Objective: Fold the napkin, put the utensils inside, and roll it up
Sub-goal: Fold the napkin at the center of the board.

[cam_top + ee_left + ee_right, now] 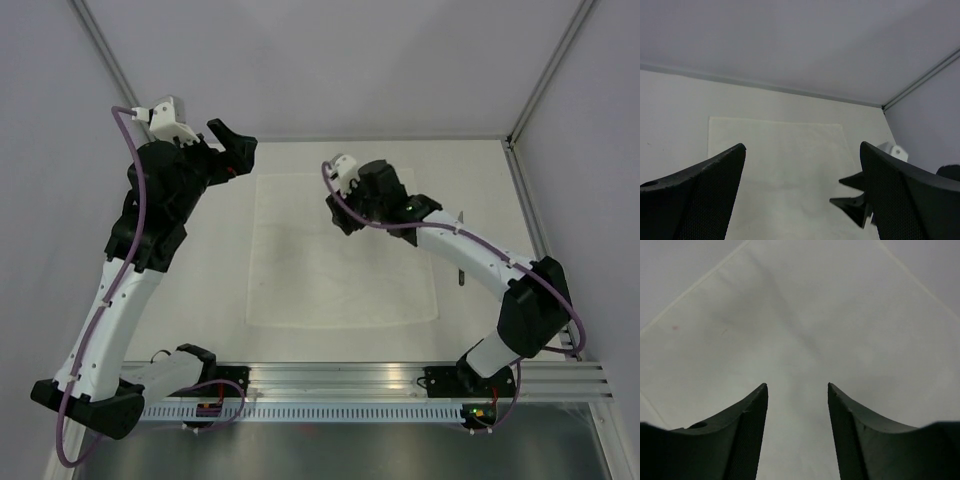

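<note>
top external: napkin (340, 250) spread flat mid-table, unfolded
left gripper (802, 145) gapes wide near the napkin's far left corner; right gripper (797, 385) hovers over the cloth, jaws moderately apart, both empty; utensils (461, 275) lie beside its right edge

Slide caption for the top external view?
Flat unfolded napkin; left fingers open by its far-left corner, right fingers open above it, utensils off its right edge.

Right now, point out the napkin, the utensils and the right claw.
napkin (335, 275): top external view, bare middle of the sheet.
utensils (461, 274): top external view, near visible end.
right claw (797, 387): right wrist view, midway between fingertips.
</note>
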`<act>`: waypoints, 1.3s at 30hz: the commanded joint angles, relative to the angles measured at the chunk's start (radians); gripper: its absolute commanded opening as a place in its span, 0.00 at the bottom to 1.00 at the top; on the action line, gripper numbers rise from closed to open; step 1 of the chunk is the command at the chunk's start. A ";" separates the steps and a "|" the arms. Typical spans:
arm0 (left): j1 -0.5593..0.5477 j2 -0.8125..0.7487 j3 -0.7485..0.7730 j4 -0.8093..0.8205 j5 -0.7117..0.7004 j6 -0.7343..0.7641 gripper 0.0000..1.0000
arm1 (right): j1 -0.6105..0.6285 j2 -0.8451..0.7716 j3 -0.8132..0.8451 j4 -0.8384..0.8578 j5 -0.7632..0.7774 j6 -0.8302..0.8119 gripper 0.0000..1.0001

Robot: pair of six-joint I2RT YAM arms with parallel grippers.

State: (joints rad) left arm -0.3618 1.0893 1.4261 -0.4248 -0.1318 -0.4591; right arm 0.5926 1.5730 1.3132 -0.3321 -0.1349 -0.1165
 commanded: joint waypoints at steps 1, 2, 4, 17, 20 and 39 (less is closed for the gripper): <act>-0.002 -0.005 0.031 -0.032 -0.048 -0.046 1.00 | 0.181 0.007 -0.060 -0.027 0.069 -0.034 0.56; -0.002 -0.006 0.028 -0.032 -0.055 -0.049 1.00 | 0.214 0.012 -0.069 -0.022 0.078 -0.029 0.51; -0.002 -0.005 0.025 -0.031 -0.058 -0.053 1.00 | 0.312 0.041 -0.088 -0.010 0.109 -0.025 0.46; -0.002 -0.009 0.020 -0.026 -0.072 -0.015 1.00 | 0.653 0.346 0.027 0.122 0.195 0.080 0.39; -0.002 -0.009 0.017 -0.026 -0.074 0.003 1.00 | 0.677 0.369 0.082 0.145 0.202 0.110 0.39; -0.002 -0.016 -0.018 -0.020 -0.074 0.008 1.00 | 0.756 0.585 0.270 0.197 0.313 0.235 0.37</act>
State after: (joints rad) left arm -0.3618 1.0859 1.4162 -0.4583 -0.1856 -0.4770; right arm 1.3384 2.1380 1.5070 -0.1371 0.1379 0.0917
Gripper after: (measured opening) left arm 0.994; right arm 0.363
